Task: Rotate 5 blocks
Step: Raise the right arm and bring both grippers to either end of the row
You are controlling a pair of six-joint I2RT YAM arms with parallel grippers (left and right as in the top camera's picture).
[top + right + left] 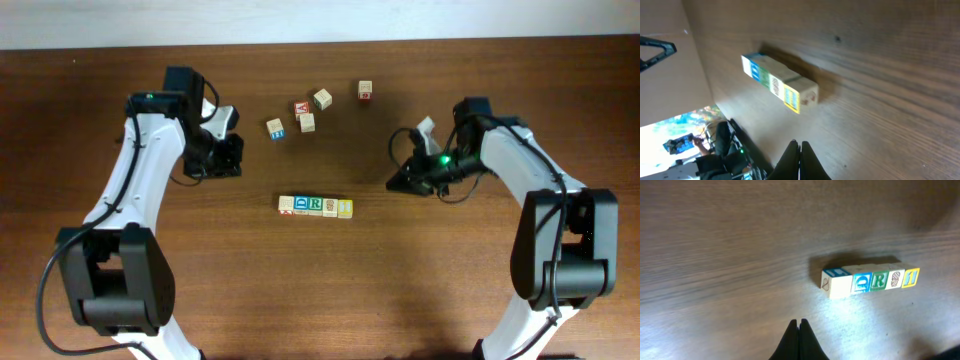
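Both tools shut and empty, five-block row waiting mid-table.
Overhead: the row of five blocks point(315, 206) sits end to end, touching, on the table point(320, 300). The left tool point(232, 157) and right tool point(394, 183) flank it, both well apart from it, with loose cubes point(305, 112) farther back. Left wrist: fingers pressed together, nothing held, row ahead to the right. Right wrist: fingers together too, yellow end nearest, I think. Light, rigid wood, likely slick-faced; pinch the end faces squarely or the row may buckle.
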